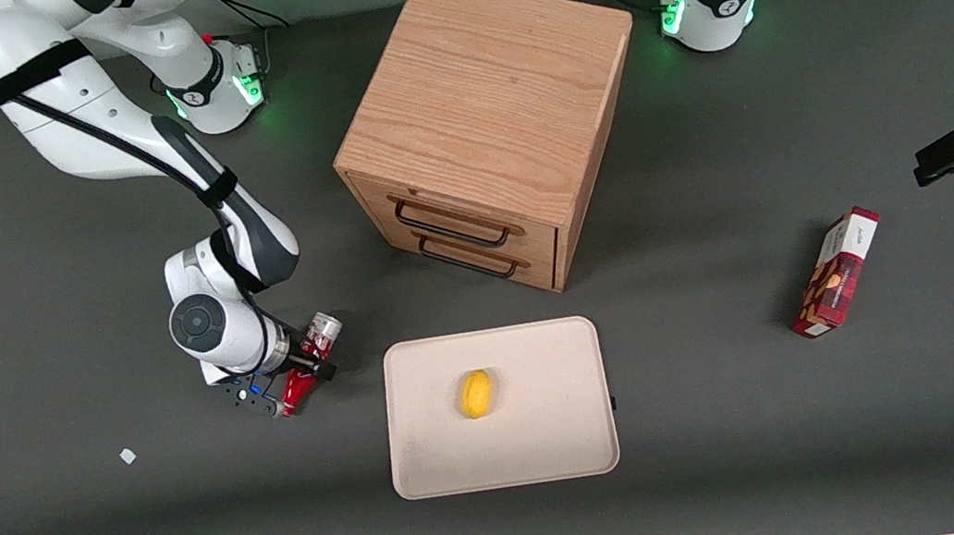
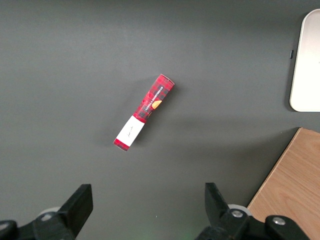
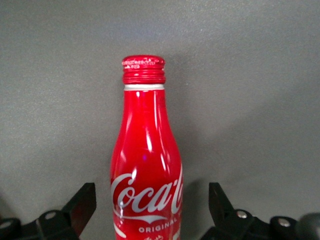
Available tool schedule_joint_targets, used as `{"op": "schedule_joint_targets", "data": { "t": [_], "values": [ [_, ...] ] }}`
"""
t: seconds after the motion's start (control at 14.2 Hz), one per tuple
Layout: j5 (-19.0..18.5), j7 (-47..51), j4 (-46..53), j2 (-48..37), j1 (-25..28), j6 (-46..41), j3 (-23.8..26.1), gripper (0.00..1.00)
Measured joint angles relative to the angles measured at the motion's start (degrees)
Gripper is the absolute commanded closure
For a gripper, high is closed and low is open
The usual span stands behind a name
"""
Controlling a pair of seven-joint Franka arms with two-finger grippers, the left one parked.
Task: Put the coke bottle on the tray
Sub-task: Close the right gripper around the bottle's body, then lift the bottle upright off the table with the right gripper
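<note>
The coke bottle (image 1: 310,358) lies on the dark table beside the tray (image 1: 556,429), toward the working arm's end, its silver base end farther from the front camera than its cap. In the right wrist view the red coke bottle (image 3: 147,165) with white script fills the space between the black fingers (image 3: 82,202). My right gripper (image 1: 295,384) straddles the bottle's body and is open, with a gap showing on each side (image 3: 150,205). The cream tray's edge also shows in the left wrist view (image 2: 307,65).
A small yellow fruit (image 1: 476,393) lies on the tray. A wooden two-drawer cabinet (image 1: 483,108) stands farther from the front camera than the tray. A red snack box (image 1: 834,271) lies toward the parked arm's end (image 2: 144,112). A white scrap (image 1: 127,456) lies near the gripper.
</note>
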Motion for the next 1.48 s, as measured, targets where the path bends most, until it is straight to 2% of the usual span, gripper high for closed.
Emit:
{"op": "schedule_joint_targets", "data": {
  "t": [0.49,0.56,0.64,0.71,0.78,1.48],
  "values": [
    [0.0,0.1,0.0,0.0,0.0,0.2,0.0,0.00],
    [0.0,0.1,0.0,0.0,0.0,0.2,0.0,0.06],
    [0.0,0.1,0.0,0.0,0.0,0.2,0.0,0.27],
    [0.0,0.1,0.0,0.0,0.0,0.2,0.0,0.70],
    [0.0,0.1,0.0,0.0,0.0,0.2,0.0,1.00],
    [-0.2,1.1,0.0,0.0,0.0,0.3,0.0,1.00]
  ]
}}
